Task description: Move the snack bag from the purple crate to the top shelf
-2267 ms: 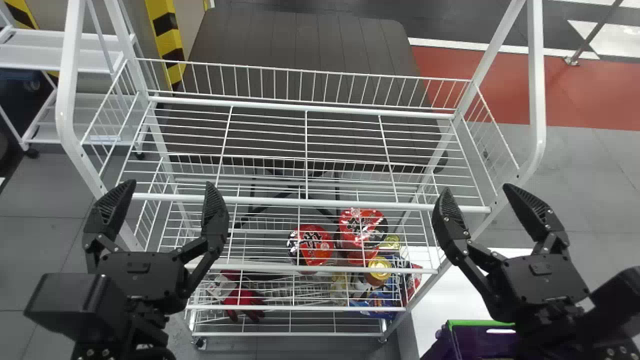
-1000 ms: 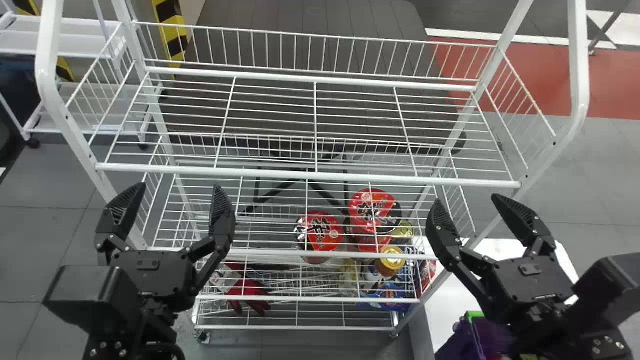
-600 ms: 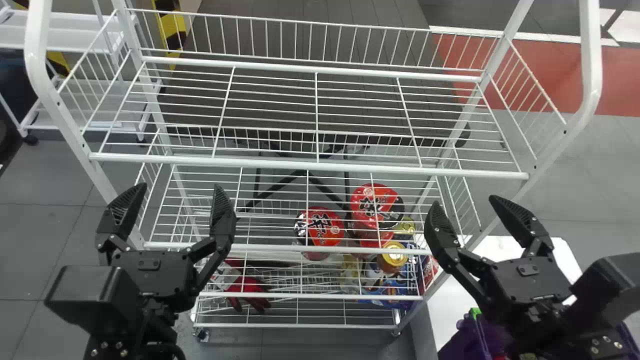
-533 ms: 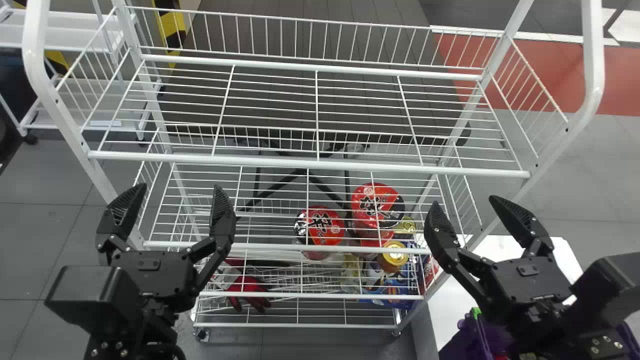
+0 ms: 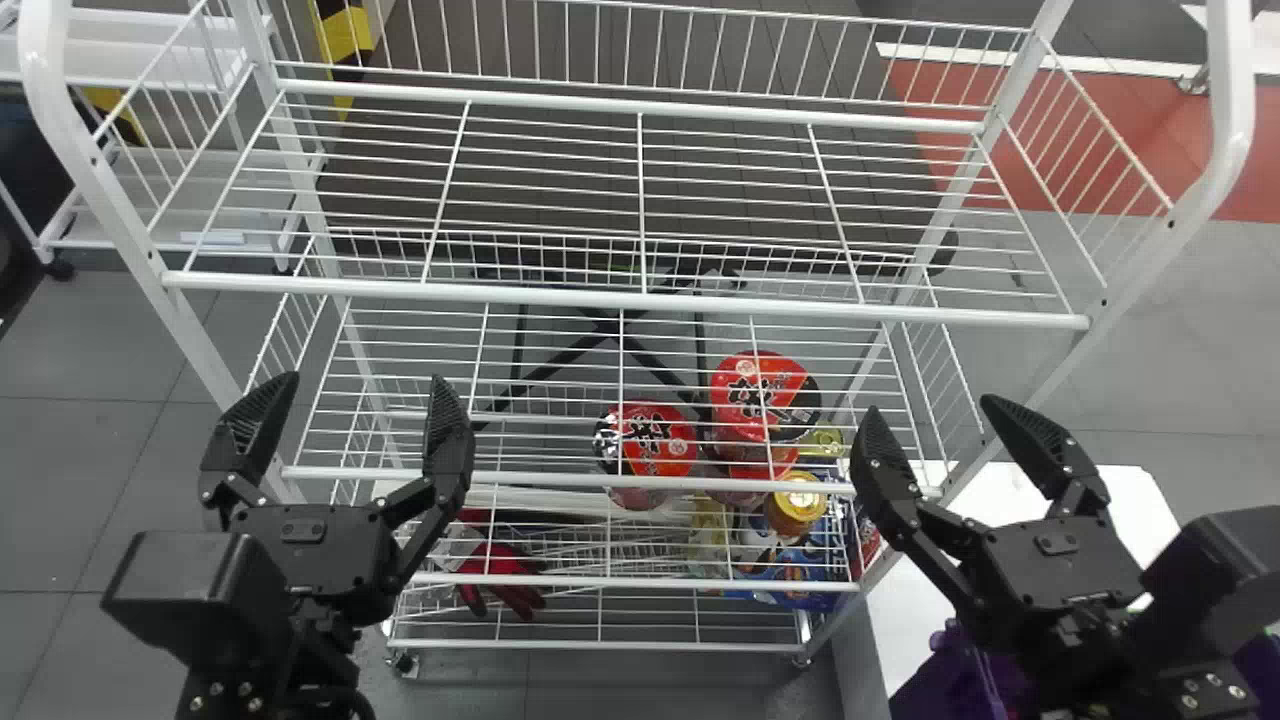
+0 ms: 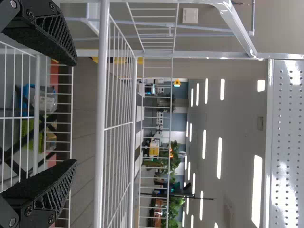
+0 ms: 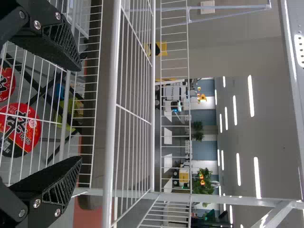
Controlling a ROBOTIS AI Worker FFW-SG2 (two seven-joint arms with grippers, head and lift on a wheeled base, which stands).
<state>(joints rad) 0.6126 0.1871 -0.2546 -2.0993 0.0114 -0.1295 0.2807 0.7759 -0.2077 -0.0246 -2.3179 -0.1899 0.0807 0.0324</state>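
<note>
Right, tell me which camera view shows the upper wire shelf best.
The head view: it looks down on the upper wire shelf, showing its whole wire floor with neither tool over it. Both wrist views catch that floor at a shallow slant and cut part off.

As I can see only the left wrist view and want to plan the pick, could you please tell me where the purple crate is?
Observer: The purple crate is at the lower right of the head view, partly covered by the right arm.
Operator: Thank you. Is the right gripper holding anything?
Observer: No, the right gripper has its jaws open, with nothing between them.
Operator: And could you name something that sits lower in the rack, please?
Observer: Among other things, there are red-lidded tubs below the top shelf, as the head view shows.
</note>
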